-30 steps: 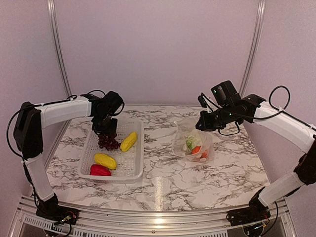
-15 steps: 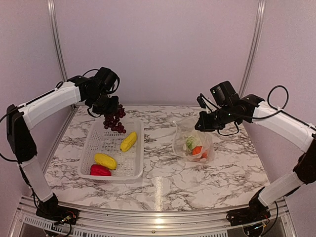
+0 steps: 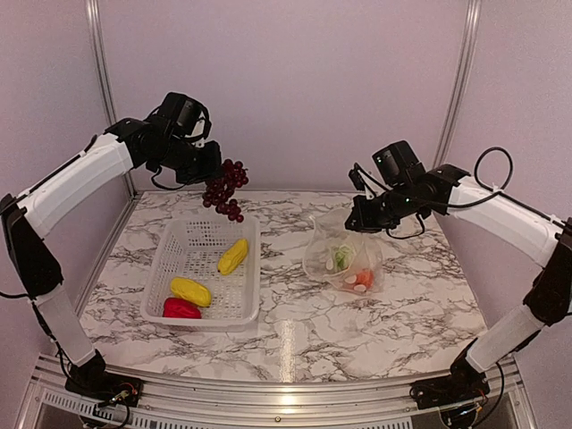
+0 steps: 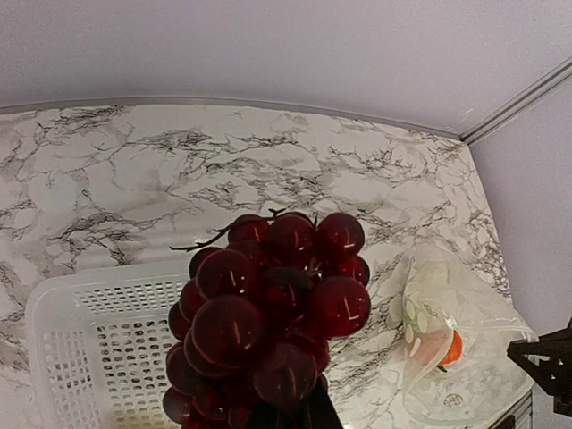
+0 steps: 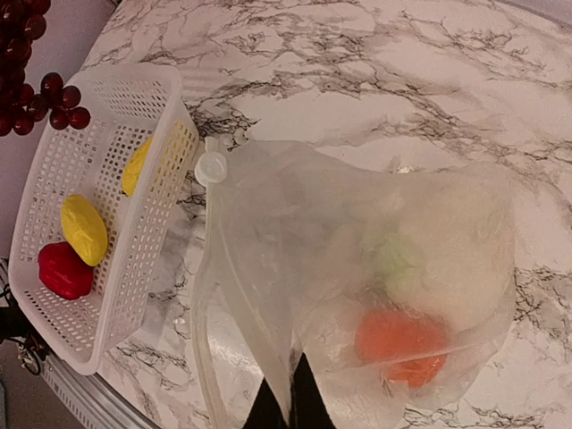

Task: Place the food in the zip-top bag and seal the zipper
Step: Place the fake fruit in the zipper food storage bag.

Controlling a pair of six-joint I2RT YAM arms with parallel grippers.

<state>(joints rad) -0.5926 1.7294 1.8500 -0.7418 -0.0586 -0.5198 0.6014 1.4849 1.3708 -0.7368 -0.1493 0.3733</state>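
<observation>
My left gripper (image 3: 207, 172) is shut on the dark purple grapes (image 3: 225, 189), which hang in the air above the far end of the white basket (image 3: 183, 237); they show in the lower middle of the left wrist view (image 4: 273, 313). A red pepper (image 3: 181, 308) and two yellow pieces (image 3: 190, 290) (image 3: 233, 256) lie in the basket. My right gripper (image 3: 360, 219) is shut on the mouth edge of the clear zip-top bag (image 3: 326, 259), holding it up. The bag (image 5: 295, 232) holds the orange fruit (image 5: 400, 344) and the pale green vegetable (image 5: 398, 259). The zipper strip (image 5: 207, 295) runs along the mouth, with a white slider (image 5: 212, 167).
The marble table (image 3: 295, 304) ends at a metal rail in front. A lilac wall and two upright aluminium posts (image 3: 100, 80) stand behind. The basket sits left of centre, the bag right of centre.
My left gripper has lifted the grapes out of the basket and carried them up and to the right. My right gripper has shifted the bag's mouth slightly left.
</observation>
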